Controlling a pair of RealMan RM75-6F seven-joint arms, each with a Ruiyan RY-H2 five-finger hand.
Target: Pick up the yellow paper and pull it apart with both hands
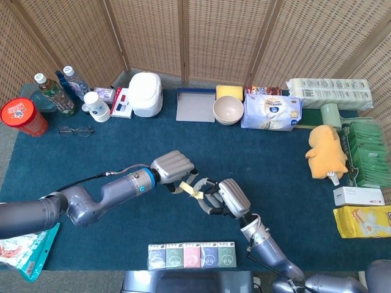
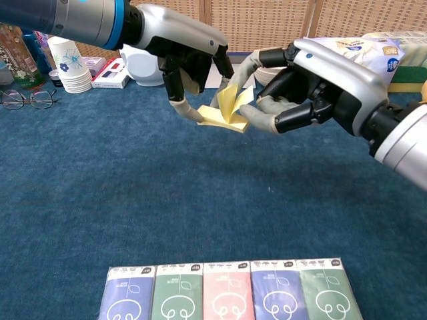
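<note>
I am holding the yellow paper point(image 2: 223, 113) aloft between both hands: my left hand point(image 2: 187, 57) pinching its left edge, my right hand point(image 2: 313, 87) pinching its fanned right sheets.

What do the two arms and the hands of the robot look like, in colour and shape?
Both arms are rounded grey metallic tubes. The left arm carries a blue ring at the wrist and a thin black cable. The left hand and right hand have silver shells, black inner parts and beige fingertips.
</note>
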